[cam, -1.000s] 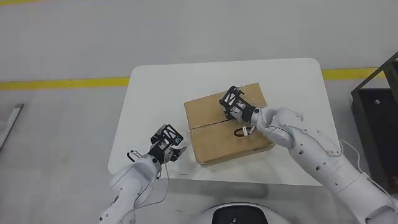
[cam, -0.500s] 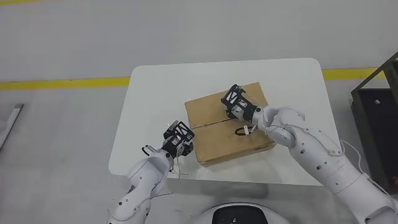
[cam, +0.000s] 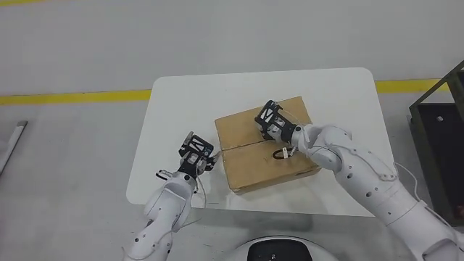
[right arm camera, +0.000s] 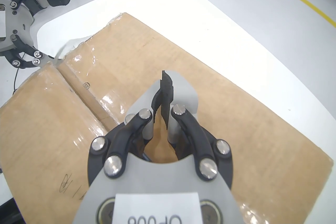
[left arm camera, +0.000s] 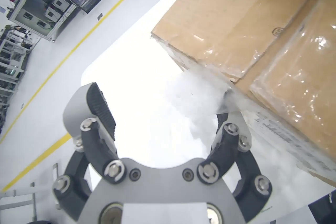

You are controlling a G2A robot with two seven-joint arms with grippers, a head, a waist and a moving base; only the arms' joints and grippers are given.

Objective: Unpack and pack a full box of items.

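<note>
A closed cardboard box (cam: 250,168) is lying on a white table (cam: 181,109) with rounded corners, a little right of the table's middle and turned slightly askew. Its two top flaps are meeting along a seam that is running from left to right, and glossy clear tape is shining along that seam and over the box's left end. The right arm is stretching in from the near right, bent at the elbow, and is holding the right gripper (cam: 270,119) over the far flap, just beyond the seam. In the right wrist view this right gripper (right arm camera: 165,86) is showing its two ribbed fingers pressed together with nothing visible between them, pointing nearly level out over the cardboard. The left arm is coming up from the near left edge of the table, and the left gripper (cam: 196,147) is hovering just beside the box's left end, level with the seam. In the left wrist view the left gripper (left arm camera: 160,104) is standing with its fingers spread wide apart above the bare tabletop. A loose strip of tape (left arm camera: 202,96) is hanging off the box's left end at the seam, and it is lying against the finger nearer the box. A yellow line (cam: 72,97) is crossing the grey floor beyond the table.
</note>
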